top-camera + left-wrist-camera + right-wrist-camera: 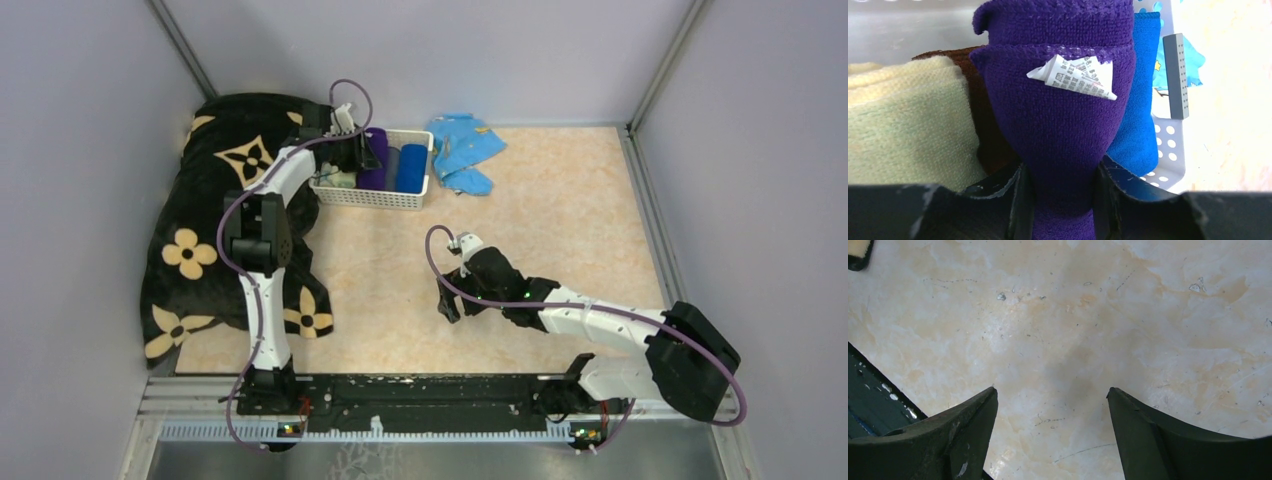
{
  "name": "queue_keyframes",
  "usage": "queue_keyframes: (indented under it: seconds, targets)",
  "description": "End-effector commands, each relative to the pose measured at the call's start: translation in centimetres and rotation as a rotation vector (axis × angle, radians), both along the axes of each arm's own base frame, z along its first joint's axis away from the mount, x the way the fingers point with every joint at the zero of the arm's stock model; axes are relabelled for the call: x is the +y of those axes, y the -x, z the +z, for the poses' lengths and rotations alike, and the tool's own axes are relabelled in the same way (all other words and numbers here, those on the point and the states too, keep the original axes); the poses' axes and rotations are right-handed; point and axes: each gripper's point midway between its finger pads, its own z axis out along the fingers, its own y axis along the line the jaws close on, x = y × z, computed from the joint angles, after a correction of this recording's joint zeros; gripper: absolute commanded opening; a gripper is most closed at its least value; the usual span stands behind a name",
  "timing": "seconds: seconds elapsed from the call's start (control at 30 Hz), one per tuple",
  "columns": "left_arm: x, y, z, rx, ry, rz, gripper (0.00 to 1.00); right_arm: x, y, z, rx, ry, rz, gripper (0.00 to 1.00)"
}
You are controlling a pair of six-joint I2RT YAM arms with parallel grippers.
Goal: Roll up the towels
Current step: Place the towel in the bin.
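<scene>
Purple towel [1063,150]; blue towel [1140,100].

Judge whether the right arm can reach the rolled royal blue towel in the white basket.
Probably yes: the right pincer is open, empty, with bare table between. The royal blue towel sits at the basket's right end; the left pincer holds the dark purple towel nearby.

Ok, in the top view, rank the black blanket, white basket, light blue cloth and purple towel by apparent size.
1. black blanket, by far.
2. white basket.
3. light blue cloth, crumpled, a bit smaller.
4. purple towel, rolled in the basket, partly hidden by the left gripper.
</scene>
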Motion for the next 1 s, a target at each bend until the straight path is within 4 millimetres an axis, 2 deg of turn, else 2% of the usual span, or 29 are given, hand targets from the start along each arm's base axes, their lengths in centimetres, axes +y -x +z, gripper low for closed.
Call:
queue_keyframes:
  seconds: [0.0, 0.07, 0.17, 0.37, 0.6, 0.7, 0.83, 0.9, 0.97]
  targets:
    - [1.0, 0.5, -4.9, 0.089, -0.107, 0.002, 0.48, 0.6, -1.2, 1.2, -0.044, -0.018, -0.008, 0.81]
    - [1.3, 0.4, -5.1, 0.092, -0.125, 0.015, 0.54, 0.7, -1.2, 1.3, -0.042, -0.019, -0.006, 0.81]
    - [1.4, 0.2, -4.3, 0.076, -0.134, 0.027, 0.59, 0.7, -1.2, 1.4, -0.042, -0.02, -0.004, 0.81]
    - [1.6, -0.4, -1.9, 0.03, -0.127, 0.065, 0.66, 0.8, -0.9, 1.5, -0.041, -0.029, 0.007, 0.81]
    - [1.8, -0.8, 0.2, 0.009, -0.106, 0.126, 0.75, 0.5, -0.7, 2.2, -0.051, -0.041, 0.006, 0.81]
    - [1.8, -0.9, 1.0, -0.003, -0.099, 0.139, 0.76, 0.4, -0.6, 2.6, -0.059, -0.049, 0.003, 0.81]
    - [1.8, -1.0, 3.5, -0.049, -0.08, 0.154, 0.78, 0.0, -0.8, 3.3, -0.082, -0.053, -0.011, 0.81]
    - [2.0, -0.9, 4.7, -0.07, -0.076, 0.167, 0.85, -0.3, -0.9, 3.6, -0.094, -0.053, -0.019, 0.81]
    - [2.1, -0.7, 6.0, -0.092, -0.073, 0.174, 0.87, -0.5, -1.0, 3.8, -0.103, -0.046, -0.024, 0.81]
